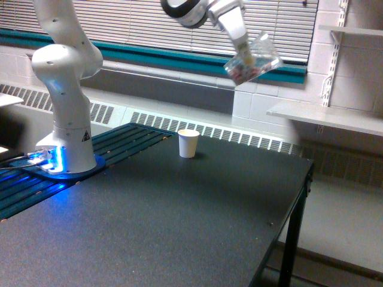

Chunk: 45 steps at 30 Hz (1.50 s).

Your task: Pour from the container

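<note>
The container is a clear plastic cup with small pinkish-red and pale pieces inside, held high in the air in the exterior view. It is tilted, its open mouth pointing up and to the exterior view's right. My gripper is shut on it, one white finger lying along its side. A small white paper cup stands upright on the black table, well below the container and further toward the exterior view's left.
The arm's white base stands on the table's left side with a blue glow at its foot. Window blinds, a teal sill and a radiator run behind. White wall shelves are at the right. The table's right edge drops to the floor.
</note>
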Each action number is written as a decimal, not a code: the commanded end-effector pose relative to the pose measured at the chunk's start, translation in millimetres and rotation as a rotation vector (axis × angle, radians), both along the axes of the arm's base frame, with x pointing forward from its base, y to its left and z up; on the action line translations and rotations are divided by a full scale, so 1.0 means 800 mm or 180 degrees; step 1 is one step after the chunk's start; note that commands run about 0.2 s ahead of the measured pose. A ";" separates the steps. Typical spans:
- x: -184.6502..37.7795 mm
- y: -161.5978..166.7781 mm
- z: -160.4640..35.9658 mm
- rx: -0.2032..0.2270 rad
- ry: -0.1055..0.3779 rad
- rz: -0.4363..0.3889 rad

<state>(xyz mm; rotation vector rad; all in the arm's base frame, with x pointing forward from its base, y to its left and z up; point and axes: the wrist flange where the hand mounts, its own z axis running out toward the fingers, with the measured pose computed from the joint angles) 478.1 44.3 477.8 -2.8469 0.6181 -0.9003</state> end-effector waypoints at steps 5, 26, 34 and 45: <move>-0.041 0.070 -0.020 -0.0120 -0.0010 0.0308; -0.110 0.211 -0.049 -0.0351 0.0046 0.0944; -0.130 0.238 -0.064 -0.0448 0.0086 0.1136; -0.158 0.278 -0.074 -0.0608 0.0088 0.1437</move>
